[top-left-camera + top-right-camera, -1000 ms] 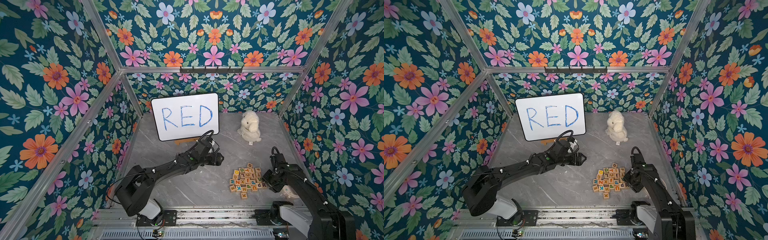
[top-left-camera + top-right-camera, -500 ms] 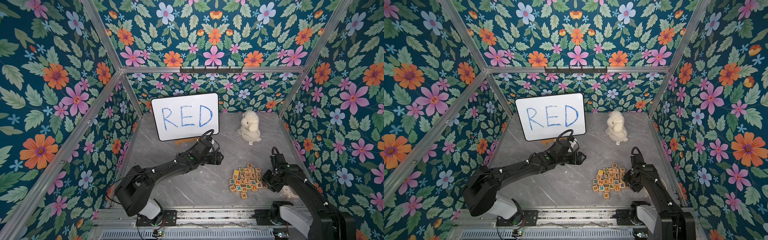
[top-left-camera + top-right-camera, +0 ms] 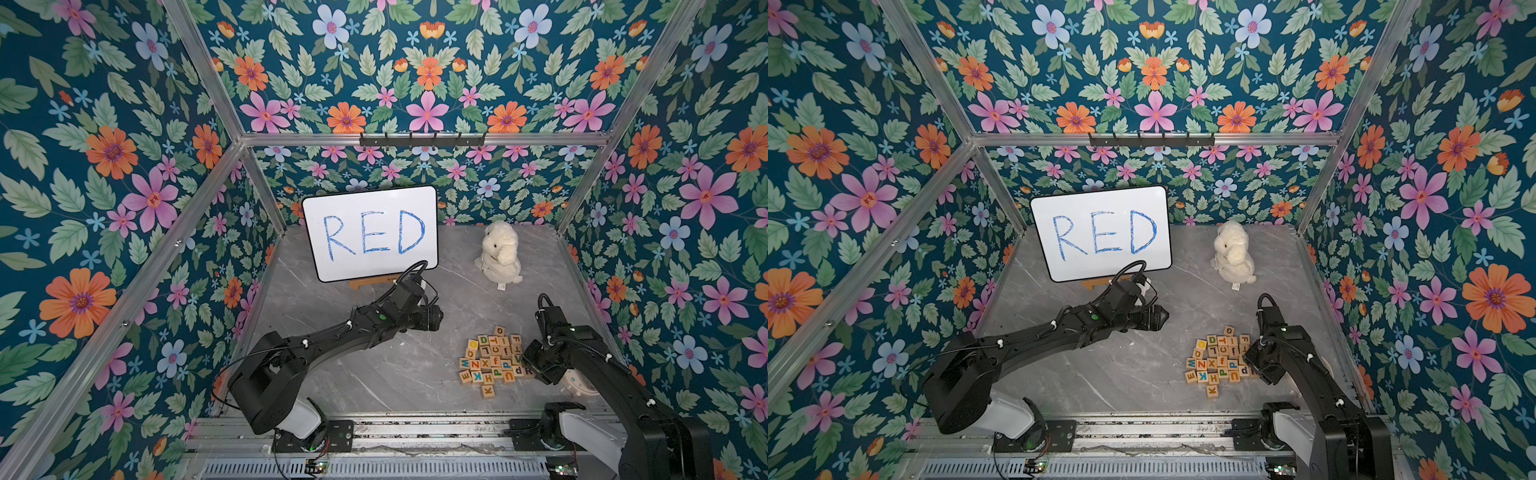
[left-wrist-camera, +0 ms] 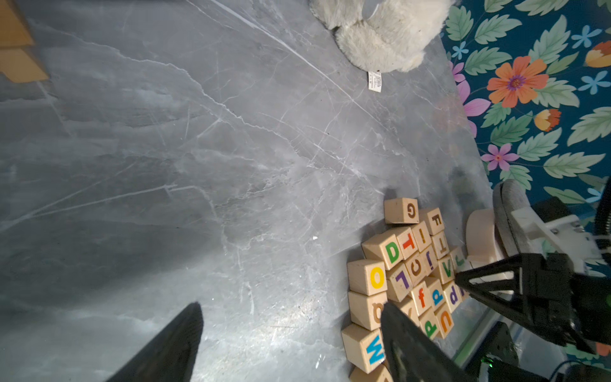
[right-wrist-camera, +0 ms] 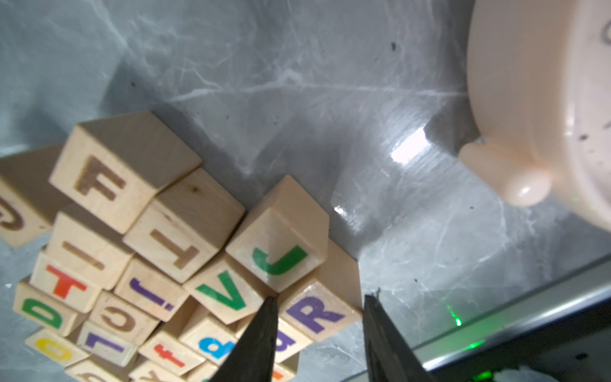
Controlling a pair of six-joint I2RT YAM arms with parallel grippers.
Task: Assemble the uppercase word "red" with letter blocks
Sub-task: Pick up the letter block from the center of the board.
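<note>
Cubes of plain wood like these letter blocks (image 3: 494, 361) should be light, rigid and a little slick, so they are best pinched flat across two opposite side faces. The right gripper (image 5: 320, 297) takes the purple R block (image 5: 314, 314) that way at the cluster's edge nearest its arm. Its jaws look pressed on the flanks, with one finger wedged beside the green V block (image 5: 224, 294), and the cube sits on the grey marble table (image 3: 374, 374). The left gripper (image 4: 291, 304) hangs empty, jaws apart, short of the green D block (image 4: 391, 253).
</note>
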